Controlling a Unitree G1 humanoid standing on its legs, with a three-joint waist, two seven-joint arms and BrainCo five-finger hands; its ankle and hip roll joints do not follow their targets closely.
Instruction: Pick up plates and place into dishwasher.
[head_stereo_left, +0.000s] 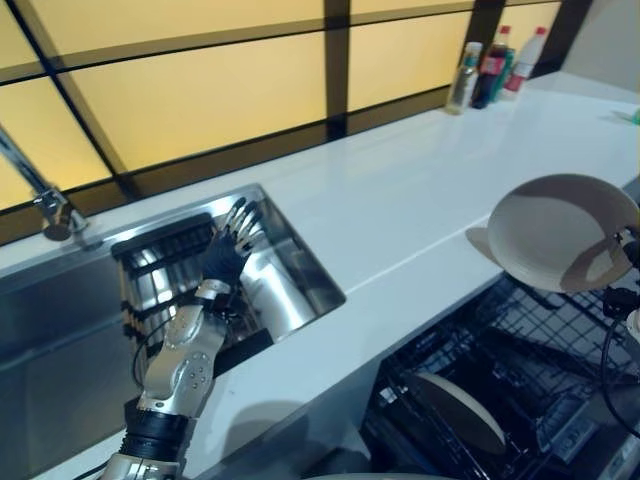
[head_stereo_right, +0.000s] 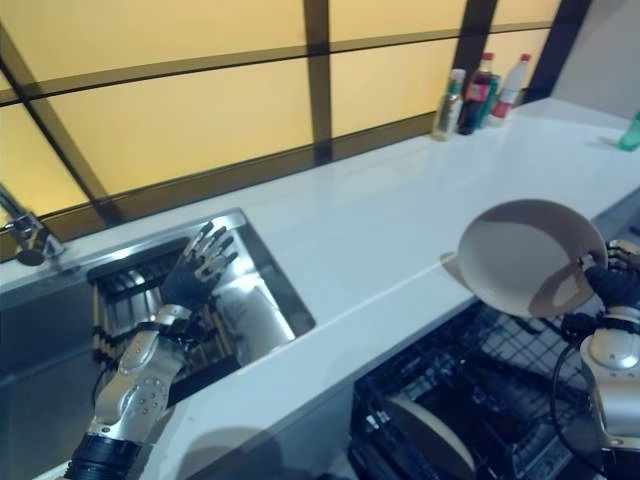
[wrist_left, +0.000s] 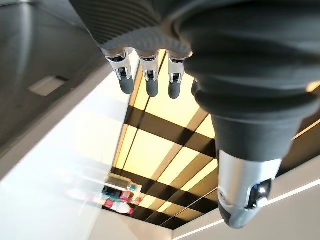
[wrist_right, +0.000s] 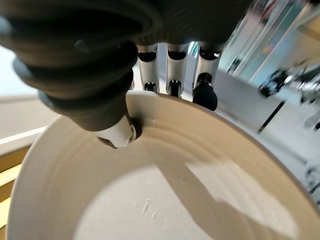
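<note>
A cream plate (head_stereo_right: 525, 258) hangs tilted over the counter's front edge, above the dishwasher rack (head_stereo_right: 500, 390). My right hand (head_stereo_right: 612, 283) is shut on its rim, thumb (wrist_right: 117, 134) on the inner face and fingers (wrist_right: 172, 70) behind the edge. A second cream plate (head_stereo_left: 460, 410) stands upright in the black wire rack of the dishwasher. My left hand (head_stereo_left: 228, 250) is raised over the steel sink (head_stereo_left: 290, 290), fingers (wrist_left: 147, 75) straight and spread, holding nothing.
A white counter (head_stereo_left: 420, 200) runs from the sink to the far right, where several bottles (head_stereo_left: 490, 68) stand by the yellow-paned window. A tap (head_stereo_left: 45, 205) rises at the sink's far left. A dark drying rack (head_stereo_left: 160, 270) lies in the basin.
</note>
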